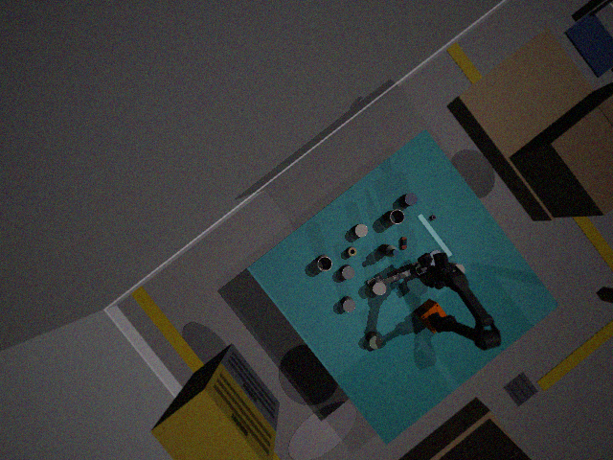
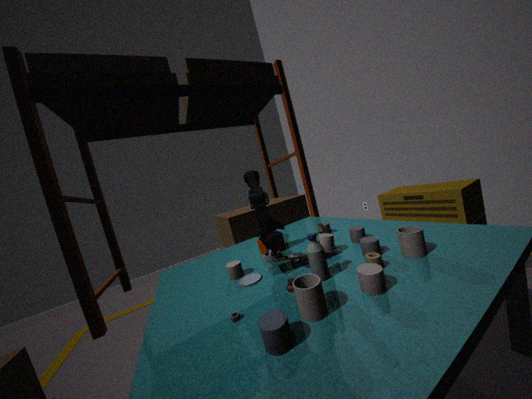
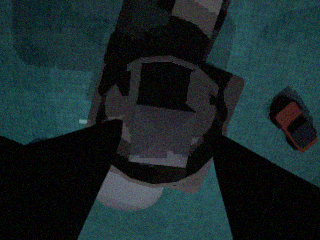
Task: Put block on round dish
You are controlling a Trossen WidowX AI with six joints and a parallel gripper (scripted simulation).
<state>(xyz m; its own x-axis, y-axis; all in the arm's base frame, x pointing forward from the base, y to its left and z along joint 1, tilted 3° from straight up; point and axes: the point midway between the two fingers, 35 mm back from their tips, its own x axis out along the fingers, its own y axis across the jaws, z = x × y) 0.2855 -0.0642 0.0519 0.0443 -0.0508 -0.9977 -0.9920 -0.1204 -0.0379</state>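
My gripper is open and points down over the near end of the balance, its fingertips on either side of the pan. A small grey block shows inside the pan's dark ring, between the fingers; any contact cannot be told. The lifted cup stands on the table beside the dish, off the balance. The other cup stands at the balance's far end. The round dish has nothing on it and is partly hidden in the wrist view.
A bottle stands near the balance. A small red-and-dark object lies beside it. An open tall cup, a dark cylinder and several other cylinders stand farther off.
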